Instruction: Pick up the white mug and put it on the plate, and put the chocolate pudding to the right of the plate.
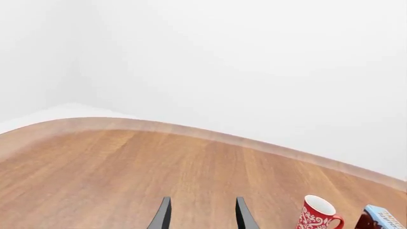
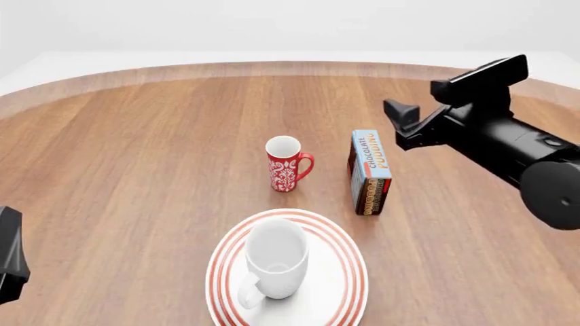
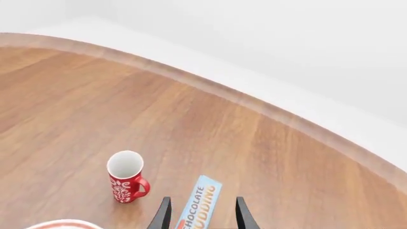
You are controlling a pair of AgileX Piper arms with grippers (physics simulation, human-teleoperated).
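Observation:
The white mug (image 2: 274, 261) stands upright on the plate (image 2: 349, 265) near the table's front, its handle toward the front left. The chocolate pudding (image 2: 371, 171) stands upright behind the plate's right side, beside the red mug. My right gripper (image 2: 403, 125) is open and empty, held above and to the right of the pudding, apart from it. In the right wrist view its fingers (image 3: 203, 217) frame the pudding (image 3: 198, 205) below. My left gripper (image 1: 202, 217) is open and empty; only a dark part of its arm (image 2: 9, 265) shows at the front view's left edge.
A slim red-and-white patterned mug (image 2: 287, 164) stands behind the plate, left of the pudding; it also shows in the left wrist view (image 1: 316, 214) and the right wrist view (image 3: 125, 176). The wooden table's far edge (image 2: 290, 68) runs straight across the back.

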